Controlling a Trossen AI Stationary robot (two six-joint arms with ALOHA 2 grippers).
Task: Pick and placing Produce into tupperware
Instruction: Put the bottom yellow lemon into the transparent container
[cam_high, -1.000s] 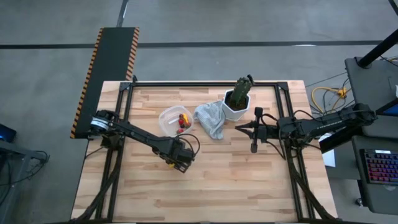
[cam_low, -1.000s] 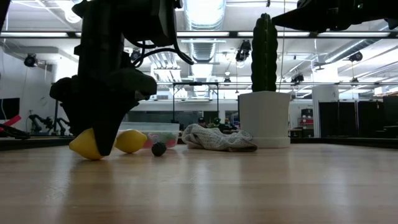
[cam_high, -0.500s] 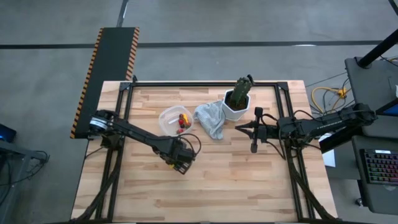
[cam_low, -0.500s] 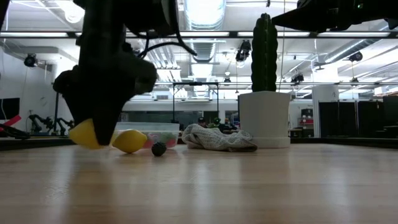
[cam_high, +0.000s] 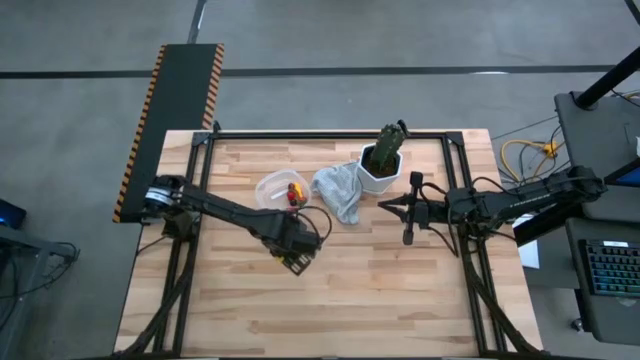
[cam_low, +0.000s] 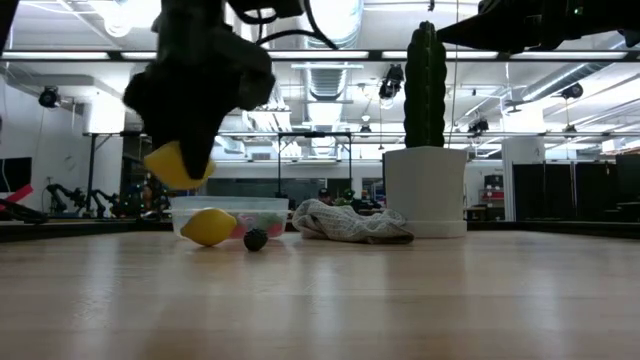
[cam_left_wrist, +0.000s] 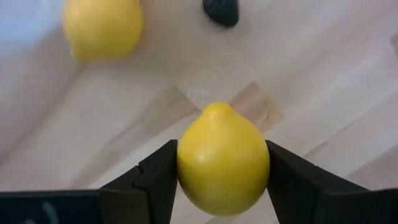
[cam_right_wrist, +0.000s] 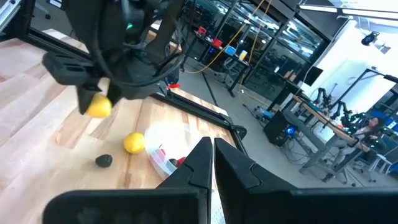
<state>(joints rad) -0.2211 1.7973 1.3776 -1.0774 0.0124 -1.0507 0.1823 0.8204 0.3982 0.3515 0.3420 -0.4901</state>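
My left gripper (cam_high: 295, 250) hangs over the table's middle, shut on a yellow lemon piece (cam_left_wrist: 222, 158), also seen in the low view (cam_low: 175, 165). A second lemon (cam_left_wrist: 102, 28) and a small dark piece (cam_left_wrist: 221, 11) rest on the wood below, near the clear tupperware (cam_high: 275, 190). The tupperware holds red pieces (cam_high: 292, 198). My right gripper (cam_right_wrist: 211, 162) (cam_high: 385, 205) waits shut near the right side, beside the pot. My left gripper pinches the lemon between its two fingers (cam_left_wrist: 155, 180), one on each side of its wide middle (cam_left_wrist: 186, 162). The fingers come from above, pointing down. The lemon is lifted clear of the table, and its pointed end (cam_left_wrist: 217, 107) faces sideways.
A white hexagonal pot with a green cactus (cam_high: 382, 165) stands at the far middle. A crumpled grey cloth (cam_high: 338, 192) lies between the pot and the tupperware. Bare wood spreads across the near half of the table (cam_high: 380, 300).
My left gripper has risen, carrying the lemon from the table surface up clear of it, and has drifted slightly toward the far edge and the tupperware. The second lemon and the dark piece have stayed in place.
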